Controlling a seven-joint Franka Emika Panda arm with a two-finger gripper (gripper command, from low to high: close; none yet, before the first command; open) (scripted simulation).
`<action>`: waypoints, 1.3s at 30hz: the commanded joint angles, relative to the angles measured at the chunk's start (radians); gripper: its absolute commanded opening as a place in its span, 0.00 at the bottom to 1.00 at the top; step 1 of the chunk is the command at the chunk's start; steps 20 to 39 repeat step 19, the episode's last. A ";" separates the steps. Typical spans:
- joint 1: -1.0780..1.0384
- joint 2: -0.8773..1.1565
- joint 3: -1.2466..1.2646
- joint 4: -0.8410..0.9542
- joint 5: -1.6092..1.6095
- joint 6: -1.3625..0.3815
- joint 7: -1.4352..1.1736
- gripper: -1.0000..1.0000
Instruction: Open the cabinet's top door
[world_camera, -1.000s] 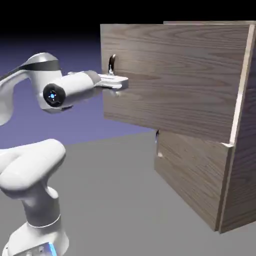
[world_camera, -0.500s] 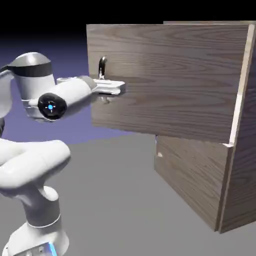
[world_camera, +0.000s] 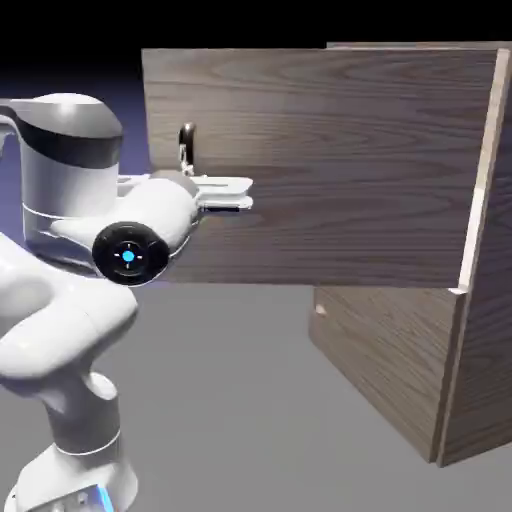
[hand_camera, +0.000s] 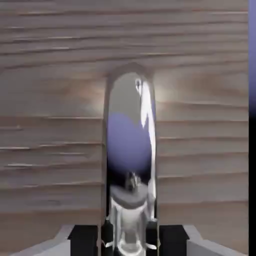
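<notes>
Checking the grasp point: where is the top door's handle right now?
In the exterior view the handle stands near the top door's left free edge, just above the gripper; in the hand view it rises between the fingertips.

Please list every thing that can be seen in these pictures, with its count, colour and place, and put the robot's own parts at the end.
cabinet: one, grey-brown wood grain with pale edges, at the exterior view's right.
top door: one, same wood grain, swung out toward the arm.
door handle: one, shiny dark metal, near the door's free edge.
lower panel: one, wood grain, shut, under the top door.
lower handle: one, small, pale, near that panel's left edge.
table: one, grey.
robot arm: one, white, lower left.
gripper: one, jaws shut on the door handle.
</notes>
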 joint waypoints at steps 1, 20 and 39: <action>0.020 0.036 -0.025 0.028 -0.024 -0.022 -0.018 0.00; 0.442 0.688 -0.484 0.631 -0.299 -0.495 -0.404 0.00; 0.442 0.688 -0.484 0.631 -0.299 -0.495 -0.404 0.00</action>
